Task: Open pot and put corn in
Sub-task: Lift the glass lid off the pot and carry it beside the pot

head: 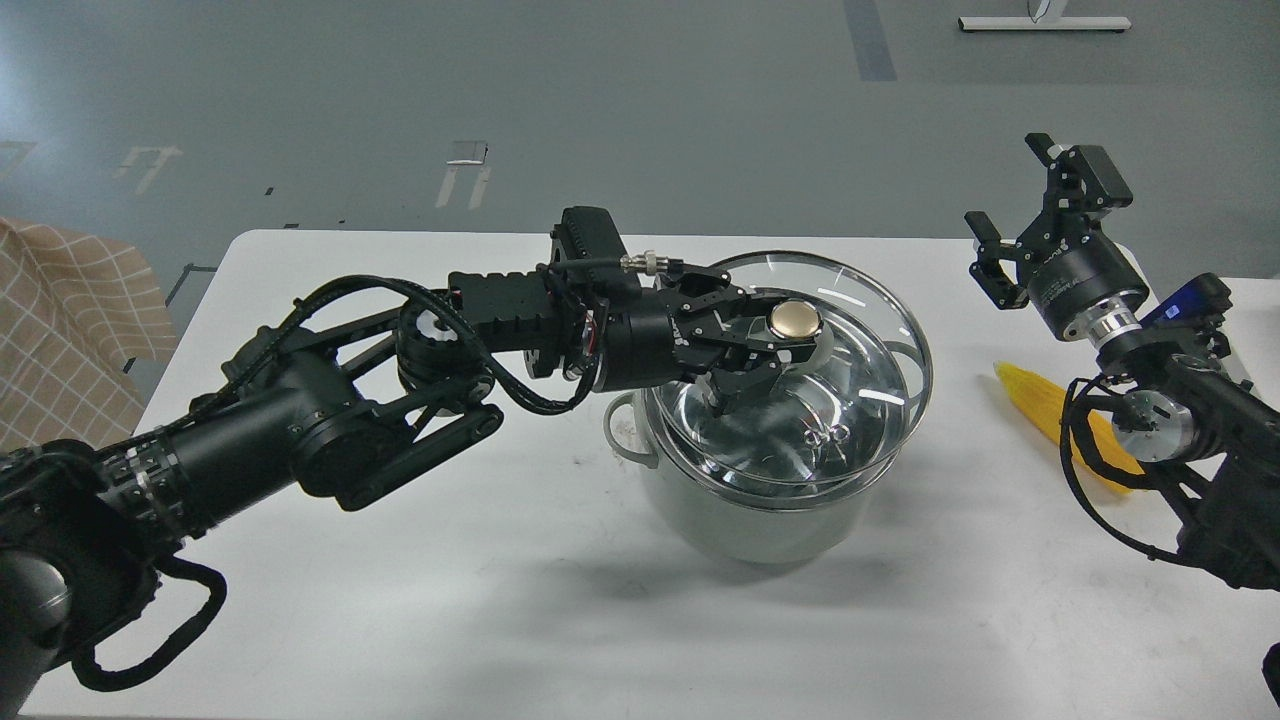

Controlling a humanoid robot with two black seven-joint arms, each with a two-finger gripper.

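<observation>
Holding the lid (820, 330) by its gold knob (795, 320) in my clamped left end effector (770, 345), tilted over the pot (760, 500), I judge the corn (1060, 415), lying right of the pot with its tip pointing towards it, nearest my spread-open right end effector (1030, 215).

Pot mouth: the pot (745, 510) is not clear from above; the glass lid (860, 330) hangs tilted over it, its gold knob (795, 319) between the left gripper's (770, 345) jaws.
Under the jaws: a gap shows between the raised lid and the pot rim on the near side.
Left approach: blocked by the left arm (330, 440) across the table.
Right gripper (1030, 215): jaws spread, up in open air, nothing between them.
Below it: the corn (1040, 400), partly behind the right arm (1190, 430).
Near side: bare table (500, 600) in front of the pot.
</observation>
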